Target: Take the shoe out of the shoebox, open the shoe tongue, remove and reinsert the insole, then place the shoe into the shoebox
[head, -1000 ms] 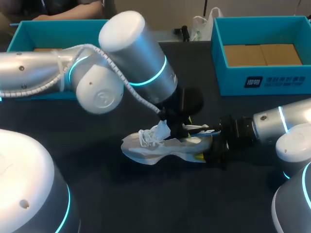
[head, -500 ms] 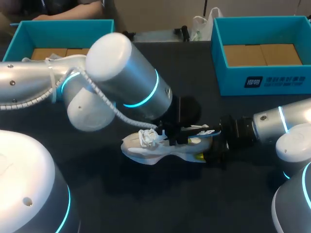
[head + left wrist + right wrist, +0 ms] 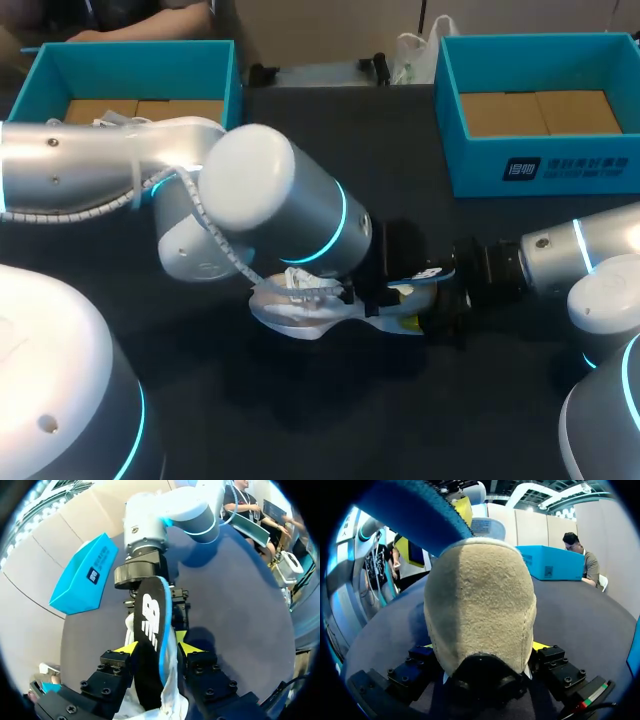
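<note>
Shoe [image 3: 300, 312] is out of its box, resting about mid-table [image 3: 330, 420], well apart from both boxes. Left shoebox [image 3: 130, 55] sits at the far left corner and right shoebox [image 3: 470, 165] at the far right corner. Both are open, with cardboard showing inside.

Right gripper [image 3: 484, 646] is clamped on the beige heel, one finger at each side. Left gripper [image 3: 155, 649] pinches the insole [image 3: 145, 675], which stands on edge between the yellow tips, its far end reaching toward the right gripper. Some white fabric [image 3: 172, 697] of the upper lies against one finger.

Risks, as I judge them:
- The insole looks thin and floppy. Pushed lengthwise, it may buckle or fold at the heel instead of seating flat.
- White fabric caught in the pinch would be dragged along with the insole.
- The two grippers sit close together at the heel end, so a small overshoot could knock them together.
- The heel hold is narrow, so a sideways shove could twist the shoe in it.

Writing: a white logo [image 3: 150, 617] on the insole's black face, and a black label block with white print, dark lettering beside it, on the right shoebox's near wall. Neither is read off here.
</note>
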Motion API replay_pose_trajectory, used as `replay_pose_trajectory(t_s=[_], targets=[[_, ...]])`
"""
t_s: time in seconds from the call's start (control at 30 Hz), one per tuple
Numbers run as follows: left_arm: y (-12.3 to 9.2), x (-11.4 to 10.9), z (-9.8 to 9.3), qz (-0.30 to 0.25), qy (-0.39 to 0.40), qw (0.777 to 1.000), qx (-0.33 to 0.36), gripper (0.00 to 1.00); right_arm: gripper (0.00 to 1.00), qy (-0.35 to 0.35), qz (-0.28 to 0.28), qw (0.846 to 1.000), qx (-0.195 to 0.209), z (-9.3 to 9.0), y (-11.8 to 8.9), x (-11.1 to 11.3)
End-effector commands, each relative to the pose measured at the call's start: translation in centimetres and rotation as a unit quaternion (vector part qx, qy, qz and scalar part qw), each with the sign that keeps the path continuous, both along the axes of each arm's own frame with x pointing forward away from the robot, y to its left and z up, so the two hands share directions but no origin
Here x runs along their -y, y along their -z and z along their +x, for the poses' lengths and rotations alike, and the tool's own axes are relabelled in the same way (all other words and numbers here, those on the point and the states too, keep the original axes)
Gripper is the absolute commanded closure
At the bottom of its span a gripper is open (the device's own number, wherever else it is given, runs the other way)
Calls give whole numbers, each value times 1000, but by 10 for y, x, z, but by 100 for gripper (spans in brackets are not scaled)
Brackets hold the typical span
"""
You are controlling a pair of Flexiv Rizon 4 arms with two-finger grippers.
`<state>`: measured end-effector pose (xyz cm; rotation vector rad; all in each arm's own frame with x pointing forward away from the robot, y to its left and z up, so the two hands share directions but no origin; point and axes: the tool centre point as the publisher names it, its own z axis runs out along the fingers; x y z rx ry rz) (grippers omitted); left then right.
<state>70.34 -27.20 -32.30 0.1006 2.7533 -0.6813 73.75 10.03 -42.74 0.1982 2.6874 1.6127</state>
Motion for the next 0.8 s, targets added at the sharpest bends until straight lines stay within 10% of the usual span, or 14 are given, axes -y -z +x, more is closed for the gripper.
replay_pose_trajectory(t_s=[0.03,0.53,0.63,0.7,0.8], targets=[[6,10,3,3,-4,1000,6,52,100,1,-2,1000,0,-1,0,0],[20,13,15,8,-17,999,26,59,100,1,-2,1000,0,-1,0,0],[20,13,15,7,-19,999,28,67,100,1,-2,1000,0,-1,0,0],[19,13,16,5,-18,999,28,100,100,1,-2,1000,0,-1,0,0],[17,11,14,5,-16,1000,27,100,100,1,-2,1000,0,-1,0,0]])
